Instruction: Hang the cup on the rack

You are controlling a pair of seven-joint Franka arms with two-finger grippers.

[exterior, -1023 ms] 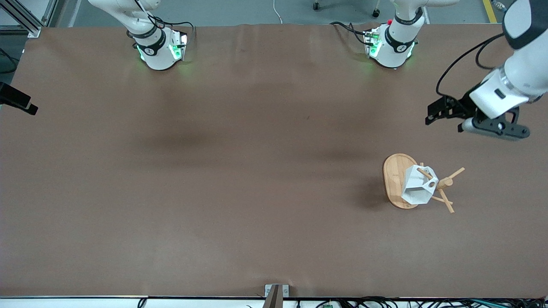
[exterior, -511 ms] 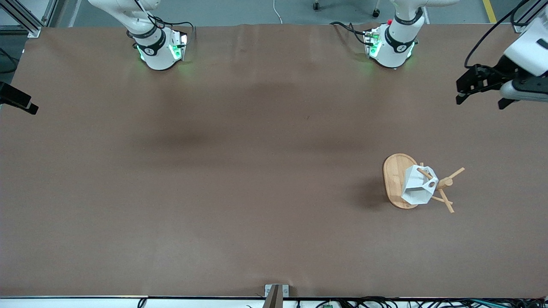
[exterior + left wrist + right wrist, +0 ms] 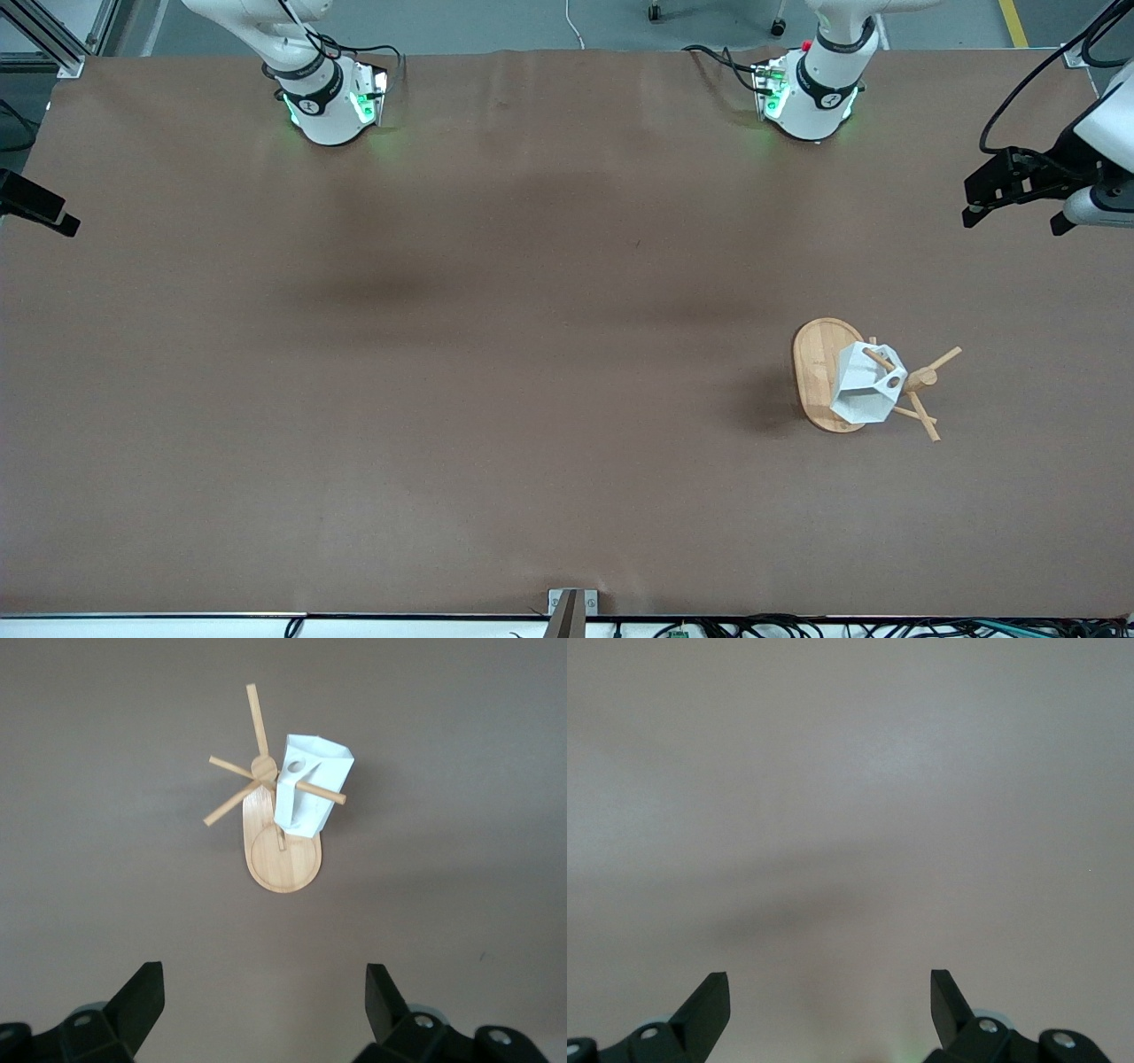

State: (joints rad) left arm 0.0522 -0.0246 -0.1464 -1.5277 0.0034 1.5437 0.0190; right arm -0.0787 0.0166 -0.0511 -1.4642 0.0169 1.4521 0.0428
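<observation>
The white faceted cup (image 3: 864, 390) (image 3: 310, 797) hangs on a peg of the bamboo rack (image 3: 811, 372) (image 3: 283, 864), the peg passing through the hole in its handle tab. The rack stands toward the left arm's end of the table. My left gripper (image 3: 1099, 213) (image 3: 266, 1001) hovers high over the table's edge at that end, well apart from the rack. It is open and holds nothing. My right gripper (image 3: 830, 1001) is open over bare table in the right wrist view, with nothing between its fingers.
Both arm bases (image 3: 332, 97) (image 3: 811, 93) stand along the table edge farthest from the front camera. A black finger of my right gripper juts in at the right arm's end. A small metal mount (image 3: 571, 607) sits at the nearest edge.
My left gripper has drawn away from the rack toward the left arm's end of the table, still open. The cup has stayed on its peg. The right arm waits.
</observation>
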